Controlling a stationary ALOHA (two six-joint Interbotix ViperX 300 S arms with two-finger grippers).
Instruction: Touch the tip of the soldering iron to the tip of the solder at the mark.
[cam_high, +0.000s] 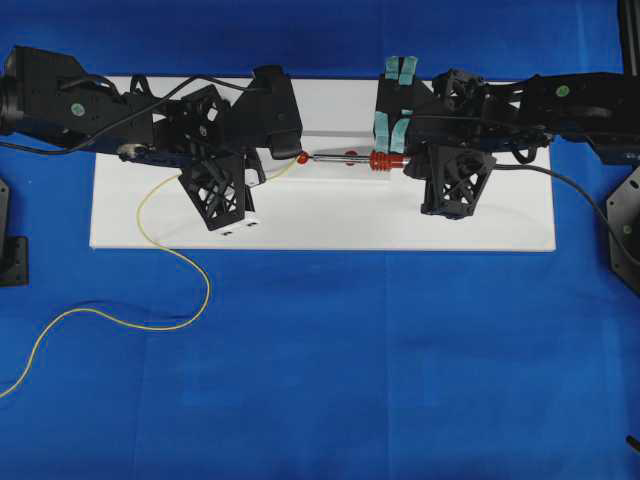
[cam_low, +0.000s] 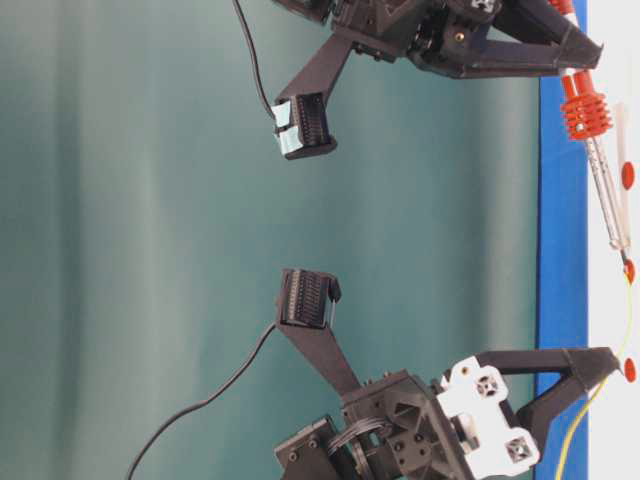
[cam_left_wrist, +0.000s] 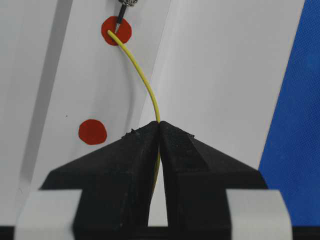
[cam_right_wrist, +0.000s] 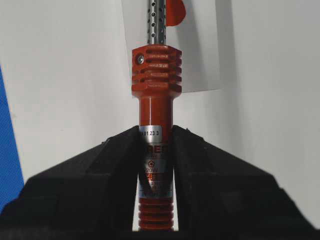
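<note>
Left gripper (cam_left_wrist: 159, 131): black jaws clenched on the thin yellow solder wire (cam_left_wrist: 142, 80), which leaves the fingertips and arcs forward and slightly leftward from them
Solder tip: lies on the far red round mark (cam_left_wrist: 116, 30) straight ahead of the left fingertips; a second red dot (cam_left_wrist: 92, 132) sits just left of those fingertips, untouched
Right gripper (cam_right_wrist: 156, 150): black jaws grasping the red-orange ribbed handle of the pen-like soldering iron (cam_right_wrist: 156, 85), its perforated silver shaft pointing straight out beyond the fingertips
Iron tip: in the left wrist view its dark point rests on the same far mark, seemingly touching the solder end or a hair off; too fine to tell for sure
Surface: white flat board (cam_high: 320, 215) on blue cloth (cam_high: 400, 350), under both hands
Step in hand: holding the two tips still at the mark
How to do it well: hold the left hand steady so the springy wire does not swing off the dot; keep the iron still too; avoid pushing past contact, which would likely flick the wire sideways
</note>
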